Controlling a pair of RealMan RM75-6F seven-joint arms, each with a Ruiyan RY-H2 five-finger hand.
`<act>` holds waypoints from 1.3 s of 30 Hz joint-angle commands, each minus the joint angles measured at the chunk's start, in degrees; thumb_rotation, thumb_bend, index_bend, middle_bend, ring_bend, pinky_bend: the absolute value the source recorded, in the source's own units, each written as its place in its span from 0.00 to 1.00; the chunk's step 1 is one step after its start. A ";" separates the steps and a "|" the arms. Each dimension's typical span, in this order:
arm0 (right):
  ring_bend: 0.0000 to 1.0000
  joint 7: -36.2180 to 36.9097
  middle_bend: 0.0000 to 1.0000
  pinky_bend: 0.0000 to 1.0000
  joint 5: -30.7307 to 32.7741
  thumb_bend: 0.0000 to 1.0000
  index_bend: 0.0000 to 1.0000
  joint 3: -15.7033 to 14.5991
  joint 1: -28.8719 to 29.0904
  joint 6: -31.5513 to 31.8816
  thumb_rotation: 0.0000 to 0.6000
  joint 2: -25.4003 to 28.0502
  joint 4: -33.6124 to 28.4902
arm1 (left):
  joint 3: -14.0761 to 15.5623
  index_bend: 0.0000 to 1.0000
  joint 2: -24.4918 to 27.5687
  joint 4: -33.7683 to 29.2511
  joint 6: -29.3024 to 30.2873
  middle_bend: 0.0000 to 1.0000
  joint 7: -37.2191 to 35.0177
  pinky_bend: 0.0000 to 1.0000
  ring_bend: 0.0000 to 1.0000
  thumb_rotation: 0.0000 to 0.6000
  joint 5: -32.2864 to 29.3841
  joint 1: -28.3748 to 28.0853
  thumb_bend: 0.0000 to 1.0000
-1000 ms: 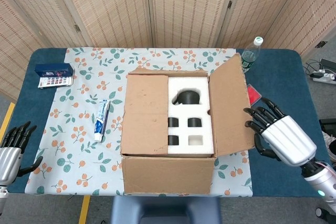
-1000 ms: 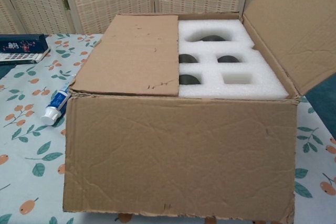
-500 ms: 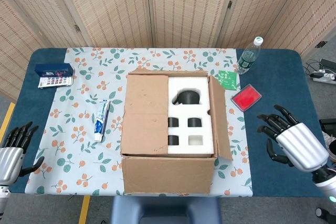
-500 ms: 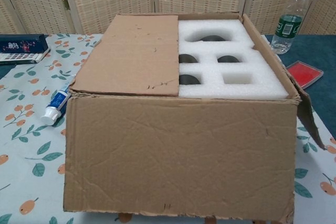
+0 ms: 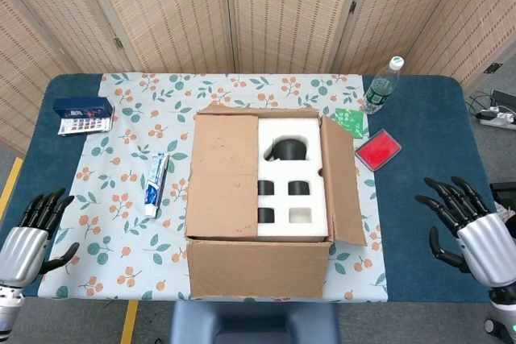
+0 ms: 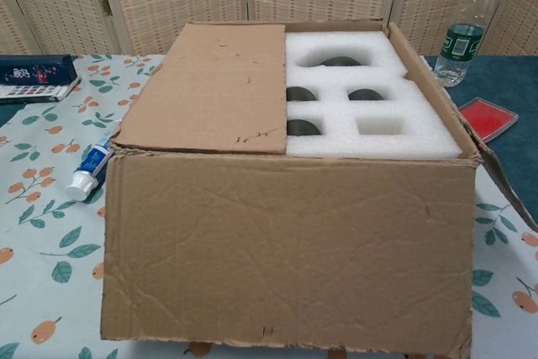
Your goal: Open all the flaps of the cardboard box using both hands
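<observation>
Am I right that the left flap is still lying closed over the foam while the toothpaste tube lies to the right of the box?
Not quite: the toothpaste tube lies to the left of the box, as the head view shows. The left flap does cover the foam.

Box (image 5: 258,223) at table centre, foam insert (image 5: 292,191) in it. Toothpaste (image 5: 156,184) at 9 o'clock, bottle (image 5: 382,86) at 1 w/ tray (image 5: 377,150) just below, paint set (image 5: 84,115) at 10.
</observation>
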 commanded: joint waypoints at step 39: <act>0.11 5.85 0.07 0.09 1.93 0.56 0.14 -0.29 -2.39 -2.43 0.69 -2.08 3.82 | -10.87 0.55 6.37 -19.78 -28.14 0.41 5.97 0.24 0.24 1.00 4.80 -32.77 1.00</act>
